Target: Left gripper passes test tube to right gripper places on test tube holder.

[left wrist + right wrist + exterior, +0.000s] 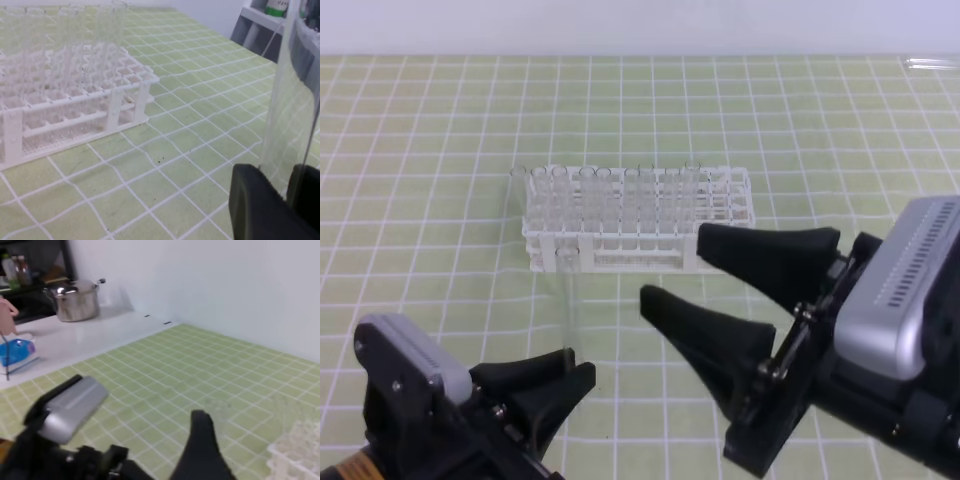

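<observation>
The test tube (569, 305) stands upright, a slim clear tube with its lower end pinched in my left gripper (576, 362) at the bottom left. In the left wrist view the test tube (290, 105) rises between the two black fingers (257, 207). My right gripper (671, 265) hovers to the right of the tube with its jaws spread wide and nothing between them. The tube is to the left of its fingertips, apart from them. The white test tube holder (640, 250) stands behind, filled with rows of clear tubes. It also shows as the test tube holder (75, 107) in the left wrist view.
A green mat with a white grid (440, 150) covers the table. The right wrist view shows a steel pot (75, 300) and a blue object (17, 352) on a white counter beyond the mat, and a white wall behind.
</observation>
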Available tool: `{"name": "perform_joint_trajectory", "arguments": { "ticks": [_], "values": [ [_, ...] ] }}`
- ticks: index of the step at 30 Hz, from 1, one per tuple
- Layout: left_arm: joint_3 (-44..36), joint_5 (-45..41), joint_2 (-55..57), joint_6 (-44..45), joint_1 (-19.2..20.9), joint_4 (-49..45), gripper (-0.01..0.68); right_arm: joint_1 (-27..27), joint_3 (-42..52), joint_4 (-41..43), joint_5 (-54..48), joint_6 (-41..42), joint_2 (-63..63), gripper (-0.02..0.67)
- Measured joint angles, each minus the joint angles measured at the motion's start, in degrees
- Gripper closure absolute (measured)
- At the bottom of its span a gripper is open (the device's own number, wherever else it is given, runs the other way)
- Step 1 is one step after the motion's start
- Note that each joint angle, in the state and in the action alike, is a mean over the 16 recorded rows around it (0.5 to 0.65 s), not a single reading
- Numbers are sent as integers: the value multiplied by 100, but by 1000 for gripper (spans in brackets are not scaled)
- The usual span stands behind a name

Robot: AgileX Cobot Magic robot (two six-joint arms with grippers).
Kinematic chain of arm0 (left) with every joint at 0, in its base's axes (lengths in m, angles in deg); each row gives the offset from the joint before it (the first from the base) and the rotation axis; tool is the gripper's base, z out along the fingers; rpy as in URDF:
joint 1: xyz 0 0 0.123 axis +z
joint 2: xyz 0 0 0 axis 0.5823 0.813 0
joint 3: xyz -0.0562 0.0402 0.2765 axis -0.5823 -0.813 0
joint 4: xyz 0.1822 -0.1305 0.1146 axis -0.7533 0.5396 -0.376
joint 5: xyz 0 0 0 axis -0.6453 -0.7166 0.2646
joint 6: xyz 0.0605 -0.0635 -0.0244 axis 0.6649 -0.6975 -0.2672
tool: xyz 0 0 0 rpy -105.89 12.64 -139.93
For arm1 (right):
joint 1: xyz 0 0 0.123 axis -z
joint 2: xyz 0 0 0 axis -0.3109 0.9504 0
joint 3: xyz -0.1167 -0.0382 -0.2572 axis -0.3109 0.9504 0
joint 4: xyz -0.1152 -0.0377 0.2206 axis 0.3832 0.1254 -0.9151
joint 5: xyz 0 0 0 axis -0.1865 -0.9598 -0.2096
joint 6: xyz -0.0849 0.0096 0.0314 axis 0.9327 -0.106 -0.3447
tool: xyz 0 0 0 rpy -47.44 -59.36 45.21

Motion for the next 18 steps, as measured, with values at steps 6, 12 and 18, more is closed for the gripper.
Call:
{"name": "perform_joint_trajectory", "arguments": {
  "ticks": [6, 12, 18],
  "values": [
    [-1, 115, 0, -74, 0, -12, 643, -245, -53, 252, 431, -218, 273, 197],
    [-4, 232, -1, -159, 1, -93, 649, -458, -53, 318, 1051, -270, 667, 195],
    [-6, 287, -2, -223, 1, -219, 649, -502, -62, 267, 1567, -268, 988, 195]
  ]
}}
